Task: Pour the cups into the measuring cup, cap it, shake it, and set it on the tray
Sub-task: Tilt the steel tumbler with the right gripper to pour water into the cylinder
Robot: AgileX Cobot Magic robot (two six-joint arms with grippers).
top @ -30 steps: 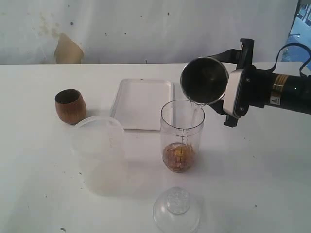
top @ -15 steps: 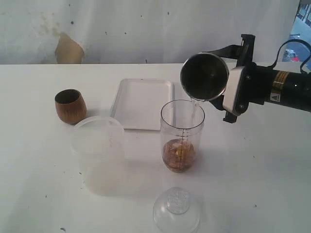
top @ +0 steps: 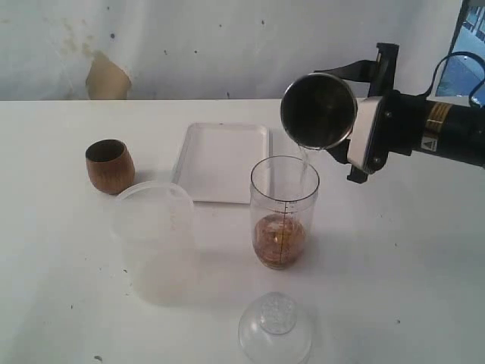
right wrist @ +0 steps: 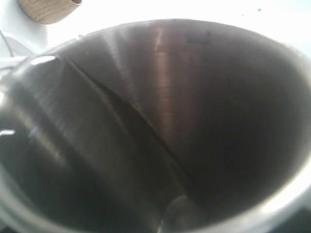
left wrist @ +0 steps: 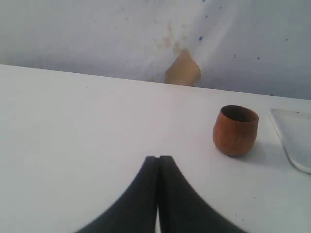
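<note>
Both fingers (top: pixel 355 73) of the right hand (top: pixel 351 114) are partly hidden behind the tilted tumbler (top: pixel 318 111).

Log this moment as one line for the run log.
step: pouring | right jaws: gripping steel tumbler, tipped over measuring cup, stream falling | left jaws: shut, empty | wooden cup: upright on table

I see the tumbler (top: pixel 318 110) tilted above the measuring cup (top: pixel 284 212); the tray (top: pixel 221 161) lies behind-left, with the small cup (top: pixel 110 165) farther left.
</note>
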